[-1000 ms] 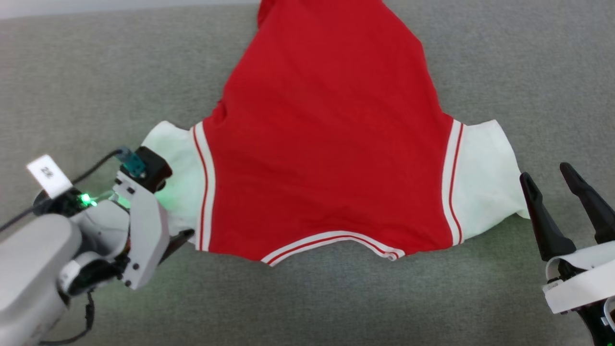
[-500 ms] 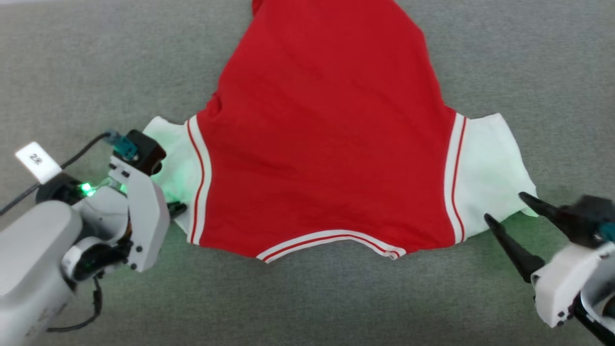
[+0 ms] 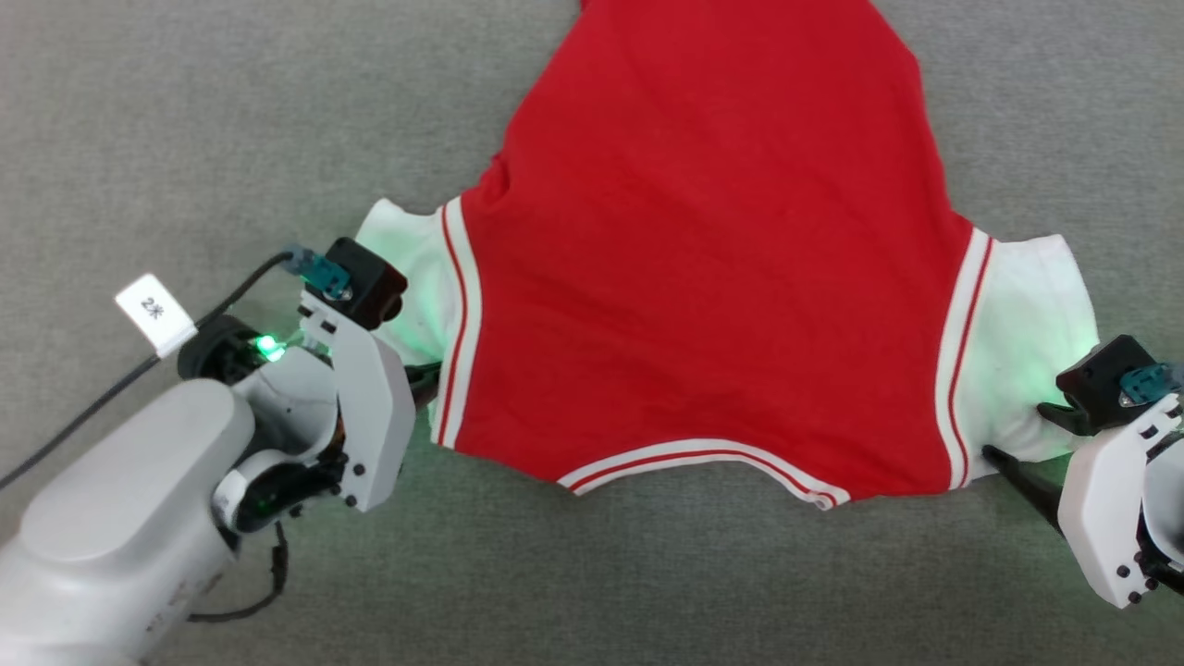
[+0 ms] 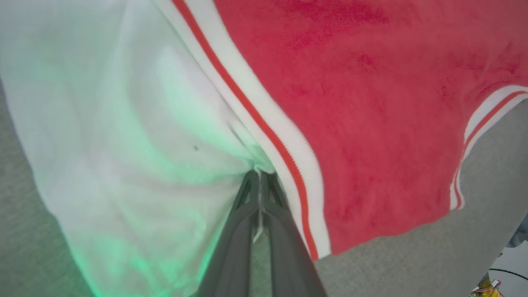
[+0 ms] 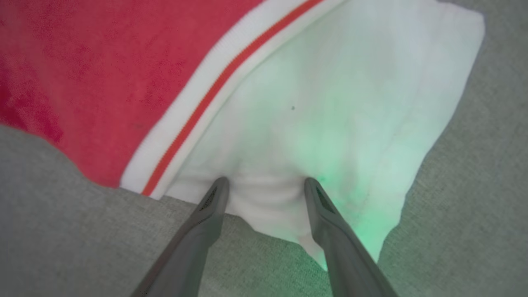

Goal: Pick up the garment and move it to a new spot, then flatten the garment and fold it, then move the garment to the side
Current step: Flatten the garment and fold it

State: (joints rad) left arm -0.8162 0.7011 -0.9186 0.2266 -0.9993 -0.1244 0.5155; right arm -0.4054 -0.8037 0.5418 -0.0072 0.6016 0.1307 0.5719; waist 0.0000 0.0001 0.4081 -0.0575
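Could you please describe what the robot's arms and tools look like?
The left arm has a smooth pale grey shell, a black cable, a white printed tag and a green light. The left tool and right tool have long dark tapering fingers.

Left forearm: smooth, rounded pale grey shell (image 3: 120, 518).
Left wrist cover: white angular plate (image 3: 370, 416) with small dark screws (image 3: 351, 474) along its lower edge.
Left camera block: black box (image 3: 368, 282) with a teal plug (image 3: 319, 270) on top.
Cable: thin and black (image 3: 92, 407), carrying a white tag (image 3: 155, 313) with a short dark marking.
Light: bright green lamp (image 3: 269, 348) in a black ring.
Left hand: (image 4: 259, 175) two long dark grey fingers (image 4: 235, 247), tapering, with slotted cut-outs near the tips.
Right wrist cover: white plate (image 3: 1101, 499) with dark screws at its end.
Right camera block: black box (image 3: 1101, 379) with a teal plug.
Right hand: (image 5: 264, 183) the same dark, tapering fingers with slots.
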